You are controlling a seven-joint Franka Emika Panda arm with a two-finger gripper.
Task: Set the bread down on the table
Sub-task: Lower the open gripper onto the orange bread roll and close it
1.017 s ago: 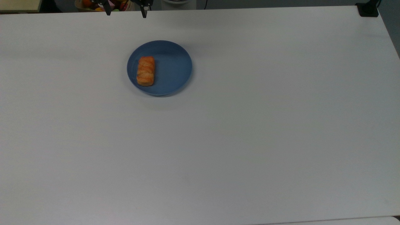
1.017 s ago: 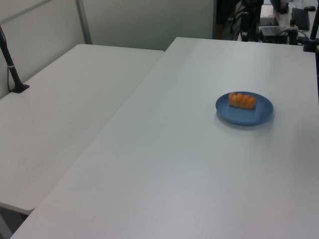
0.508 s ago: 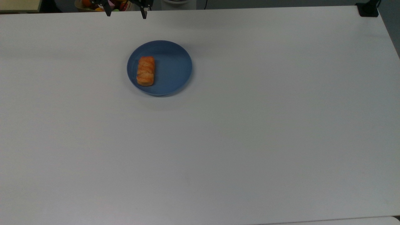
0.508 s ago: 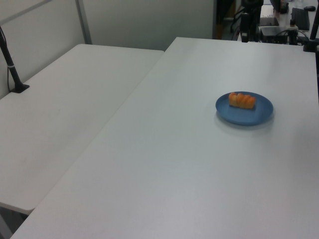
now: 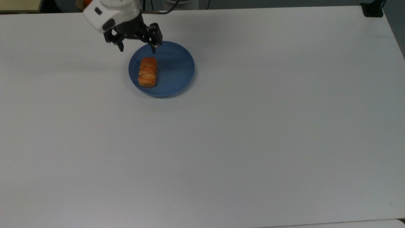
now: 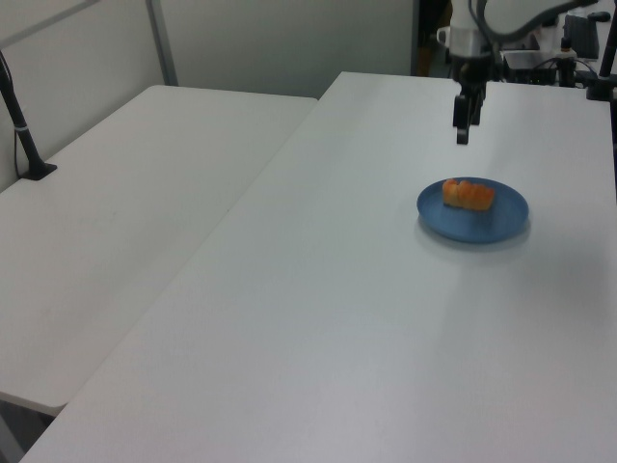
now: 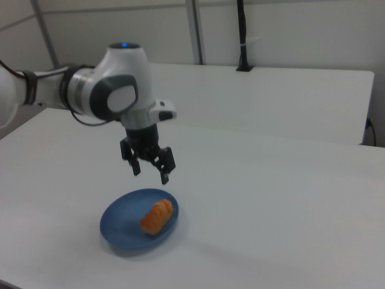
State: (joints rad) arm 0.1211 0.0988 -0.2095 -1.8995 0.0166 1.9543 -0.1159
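Since the earlier frame my pincer (image 5: 136, 49) had swung in over the blue plate (image 5: 177, 68), fingers spread apart and empty; the bread (image 5: 147, 72) lay on that plate, not on the worktop (image 5: 253, 142).

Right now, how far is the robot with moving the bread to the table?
Nothing is moved yet: the bread lies on the blue plate. In hand is the approach: the claw hangs open above the plate's far rim in the top view, touching nothing. Left to do: lower over the bread, close on it, lift it and set it on the white table beside the plate.
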